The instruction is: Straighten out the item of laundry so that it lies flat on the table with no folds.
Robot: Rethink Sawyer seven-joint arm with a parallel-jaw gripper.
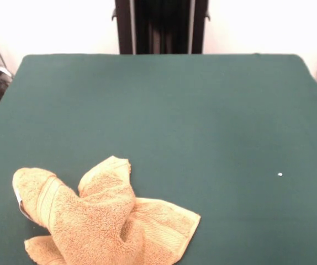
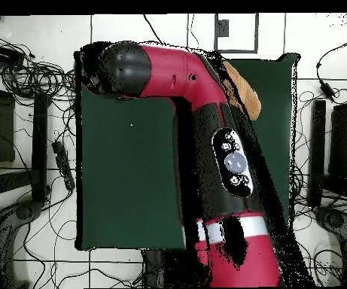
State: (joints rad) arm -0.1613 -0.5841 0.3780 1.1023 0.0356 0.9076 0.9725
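From the front, the towel (image 1: pixel 100 218) lies bunched at the desk's (image 1: pixel 191 121) near edge, left of centre. Several lobes are folded over one another, one corner pokes out to the right, and the lower part runs out of frame. Nothing is flattened yet, so I judge the whole spreading job still ahead. Bare green stretches far and right of it, giving plenty of room to drag corners out; the near edge is close, so pulling toward it risks overhang. My pincer does not show here.

From overhead, my arm (image 2: pixel 206 135) covers much of the desk. Only a slice of towel peeks out beside it near the far edge. The pincer is hidden too, so I cannot tell its opening, but it holds nothing.
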